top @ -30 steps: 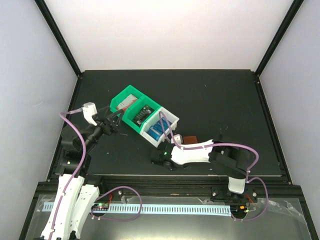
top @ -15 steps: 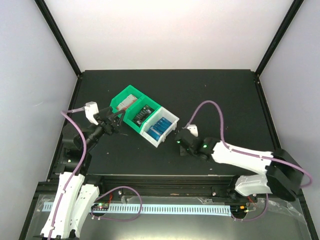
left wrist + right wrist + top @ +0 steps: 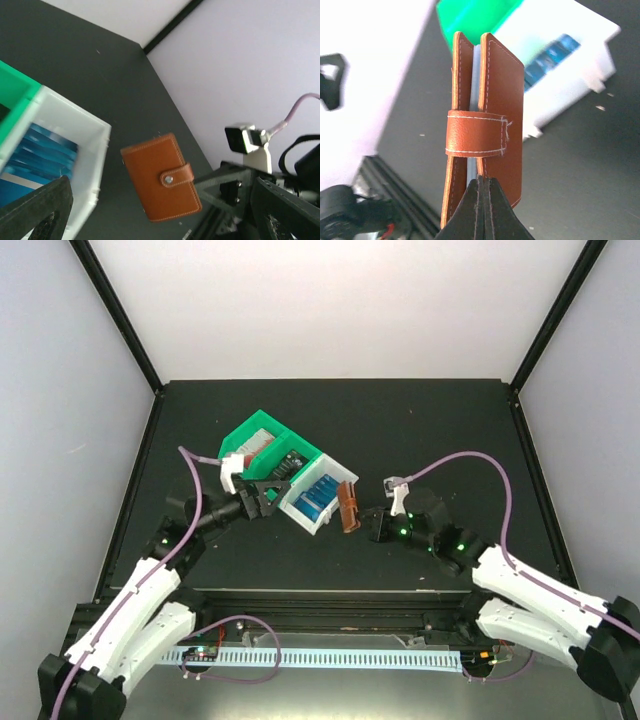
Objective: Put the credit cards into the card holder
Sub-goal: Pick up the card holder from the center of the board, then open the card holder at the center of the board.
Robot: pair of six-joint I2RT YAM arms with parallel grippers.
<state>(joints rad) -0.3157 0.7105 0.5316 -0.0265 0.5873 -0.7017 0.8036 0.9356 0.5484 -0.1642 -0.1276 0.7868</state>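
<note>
Our right hand (image 3: 481,184) pinches the snapped-shut card holder (image 3: 485,125) on edge just right of the white bin (image 3: 341,473), whose blue credit cards (image 3: 312,498) lie nearer our wide-open left hand (image 3: 270,490).

1. A robotics lab test cell: a matte black worktop (image 3: 430,430) is boxed in by plain pale wall panels (image 3: 330,300) set in black frame struts (image 3: 115,310).
2. Two white-and-black robot arms, the left arm (image 3: 130,595) and the right arm (image 3: 530,585), stand at the worktop's near edge, with small green lights (image 3: 402,532) lit on them.
3. Purple cables (image 3: 460,459) loop loosely off the arms, and a slotted white cable duct (image 3: 330,658) runs along the front.
4. Green and white plastic bins (image 3: 252,426) sit on the worktop.
</note>
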